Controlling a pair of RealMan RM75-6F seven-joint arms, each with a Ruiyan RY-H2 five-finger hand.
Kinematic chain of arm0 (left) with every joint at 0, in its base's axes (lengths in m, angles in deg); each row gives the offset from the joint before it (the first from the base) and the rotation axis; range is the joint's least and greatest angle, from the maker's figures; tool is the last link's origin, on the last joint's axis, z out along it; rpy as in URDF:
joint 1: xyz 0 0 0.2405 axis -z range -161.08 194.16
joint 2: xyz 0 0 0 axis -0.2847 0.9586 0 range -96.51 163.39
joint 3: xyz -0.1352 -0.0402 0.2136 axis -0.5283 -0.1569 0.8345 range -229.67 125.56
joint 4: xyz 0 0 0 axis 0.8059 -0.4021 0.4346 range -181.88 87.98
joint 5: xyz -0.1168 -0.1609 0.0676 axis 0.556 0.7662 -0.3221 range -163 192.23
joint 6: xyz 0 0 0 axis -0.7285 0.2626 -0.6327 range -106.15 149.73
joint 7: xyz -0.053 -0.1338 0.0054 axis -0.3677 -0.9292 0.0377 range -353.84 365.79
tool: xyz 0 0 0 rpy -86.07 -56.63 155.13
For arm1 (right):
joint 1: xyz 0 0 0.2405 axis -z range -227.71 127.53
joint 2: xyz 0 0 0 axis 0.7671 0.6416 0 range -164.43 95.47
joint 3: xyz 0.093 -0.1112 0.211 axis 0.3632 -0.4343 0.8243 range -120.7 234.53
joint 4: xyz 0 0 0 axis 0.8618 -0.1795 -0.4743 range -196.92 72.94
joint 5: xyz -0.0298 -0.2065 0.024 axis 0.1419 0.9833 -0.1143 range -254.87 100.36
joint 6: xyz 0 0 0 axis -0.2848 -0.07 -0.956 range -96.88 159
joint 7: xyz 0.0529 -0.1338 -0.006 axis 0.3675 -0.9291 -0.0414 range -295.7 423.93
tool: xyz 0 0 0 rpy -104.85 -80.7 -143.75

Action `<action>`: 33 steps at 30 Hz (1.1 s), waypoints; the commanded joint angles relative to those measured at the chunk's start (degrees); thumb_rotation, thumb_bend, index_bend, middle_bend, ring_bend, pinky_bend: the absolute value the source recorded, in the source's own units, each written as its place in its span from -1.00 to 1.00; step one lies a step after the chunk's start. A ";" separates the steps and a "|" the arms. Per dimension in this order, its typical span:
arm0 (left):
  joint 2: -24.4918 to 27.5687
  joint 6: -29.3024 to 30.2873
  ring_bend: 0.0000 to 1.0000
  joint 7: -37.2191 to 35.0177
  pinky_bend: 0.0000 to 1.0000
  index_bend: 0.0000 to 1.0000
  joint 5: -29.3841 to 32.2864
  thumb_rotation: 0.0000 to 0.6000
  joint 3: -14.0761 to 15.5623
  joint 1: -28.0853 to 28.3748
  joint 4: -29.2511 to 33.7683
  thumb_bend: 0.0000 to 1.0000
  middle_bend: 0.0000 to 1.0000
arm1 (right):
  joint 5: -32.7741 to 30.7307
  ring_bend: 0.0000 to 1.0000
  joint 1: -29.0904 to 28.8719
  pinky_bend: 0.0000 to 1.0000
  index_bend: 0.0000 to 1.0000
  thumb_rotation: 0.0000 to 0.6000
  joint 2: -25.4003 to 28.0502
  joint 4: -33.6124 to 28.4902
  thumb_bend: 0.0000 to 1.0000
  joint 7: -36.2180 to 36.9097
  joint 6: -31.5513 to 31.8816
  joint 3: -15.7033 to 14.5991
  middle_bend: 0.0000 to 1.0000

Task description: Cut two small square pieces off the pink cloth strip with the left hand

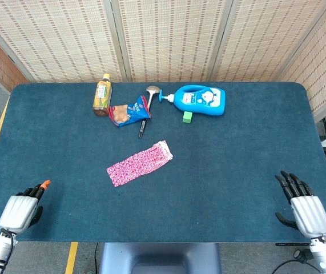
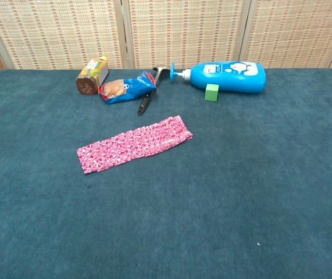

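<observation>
Pink cloth strip [image 1: 139, 163] lies flat on the dark blue desk [image 1: 237, 148], near the middle and a little toward the left side. It runs at a slant, with one end nearer to the front edge and the other end pointing toward the back right. In the chest view the strip [image 2: 134, 143] looks whole, in one piece, and nothing touches it.

The left robot hand [image 1: 21, 210] rests at the front left corner of the desk, well apart from the strip. Its fingers are curled in, and a small orange tip [image 1: 44, 184] shows at their end; I cannot tell if this is a tool that the hand holds or a part of the hand. The right robot hand [image 1: 303, 206] rests at the front right corner, also far from the strip, with its dark fingers spread apart and holding nothing. Neither hand shows in the chest view.

Along the back edge stand several other things: a tea bottle [image 1: 101, 95] lying down, a blue snack bag [image 1: 130, 111] just beside it, a metal spoon [image 1: 148, 105] with a dark handle, a blue pump bottle [image 1: 199, 99] lying on its side, and a small green block [image 1: 187, 116] touching the front of that bottle.
</observation>
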 commanded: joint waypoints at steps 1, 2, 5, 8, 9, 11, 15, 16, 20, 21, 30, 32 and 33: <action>0.01 0.04 -0.43 0.03 0.01 -0.87 0.02 1.00 0.02 -0.04 0.05 0.05 -0.61 | 0.45 -1.00 0.30 -0.67 -1.00 1.00 -0.11 0.23 -0.78 0.02 0.78 0.00 -1.00; 0.05 0.13 -0.43 0.03 0.01 -0.87 -0.06 1.00 0.07 -0.10 0.12 0.06 -0.61 | 0.60 -1.00 0.42 -0.67 -1.00 1.00 -0.14 0.31 -0.78 0.02 1.15 0.03 -1.00; 0.01 0.28 -0.43 0.05 0.01 -0.87 -0.08 1.00 0.05 -0.17 0.07 0.06 -0.61 | 1.05 -1.00 0.96 -0.67 -1.00 1.00 -0.24 0.53 -0.78 0.24 2.67 0.25 -1.00; -0.32 0.64 -0.40 -0.29 0.02 -0.89 -0.77 1.00 -0.04 -0.11 -0.44 0.06 -0.59 | 1.69 -1.00 1.58 -0.67 -1.00 1.00 -0.30 0.72 -0.78 0.96 4.65 0.58 -1.00; -0.47 0.77 -0.36 -0.46 0.03 -0.91 -1.09 1.00 -0.07 -0.08 -0.71 0.07 -0.55 | 1.92 -1.00 1.73 -0.67 -1.00 1.00 -0.34 0.82 -0.78 1.25 5.24 0.71 -1.00; -1.34 1.23 -0.20 -0.76 0.08 -0.97 -1.99 1.00 -0.53 0.27 -1.66 0.15 -0.36 | 2.27 -1.00 2.12 -0.67 -1.00 1.00 -0.62 1.23 -0.78 1.88 6.83 1.23 -1.00; -3.77 -0.52 0.38 -0.11 0.32 -1.00 -2.55 1.00 -1.78 2.39 -3.50 0.48 0.37 | 1.96 -1.00 2.49 -0.67 -1.00 1.00 -1.59 2.11 -0.78 2.11 8.82 2.48 -1.00; -4.36 -2.15 0.43 0.48 0.35 -1.00 -2.28 1.00 -2.17 3.56 -3.83 0.54 0.44 | 1.91 -1.00 2.58 -0.67 -1.00 1.00 -1.76 2.24 -0.75 2.03 9.05 2.61 -1.00; -5.86 -9.27 0.47 2.59 0.36 -1.00 1.42 1.00 -3.94 7.93 -3.33 0.61 0.46 | 2.52 -1.00 2.75 -0.67 -1.00 1.00 -1.73 2.55 -0.45 2.04 9.44 2.47 -1.00; -6.28 -10.70 0.47 3.30 0.36 -1.00 2.60 1.00 -4.39 8.85 -3.21 0.62 0.46 | 2.69 -1.00 2.79 -0.67 -1.00 1.00 -1.66 2.63 -0.34 2.07 9.58 2.45 -1.00; -12.08 -18.08 0.48 13.01 0.37 -1.00 13.73 1.00 -6.73 15.64 -4.38 0.62 0.46 | 3.22 -1.00 2.95 -0.67 -1.00 1.00 -1.22 2.76 -0.04 4.25 10.06 2.48 -1.00; -12.94 -18.56 0.48 14.97 0.37 -1.00 15.57 1.00 -6.54 16.61 -4.39 0.63 0.46 | 3.46 -1.00 2.90 -0.67 -1.00 1.00 -1.08 2.73 -0.04 4.73 9.87 2.31 -1.00; -13.24 -18.70 0.49 15.68 0.37 -1.00 16.25 1.00 -6.42 16.98 -4.30 0.64 0.46 | 3.53 -1.00 2.88 -0.67 -1.00 1.00 -0.99 2.72 -0.04 4.91 9.81 2.25 -1.00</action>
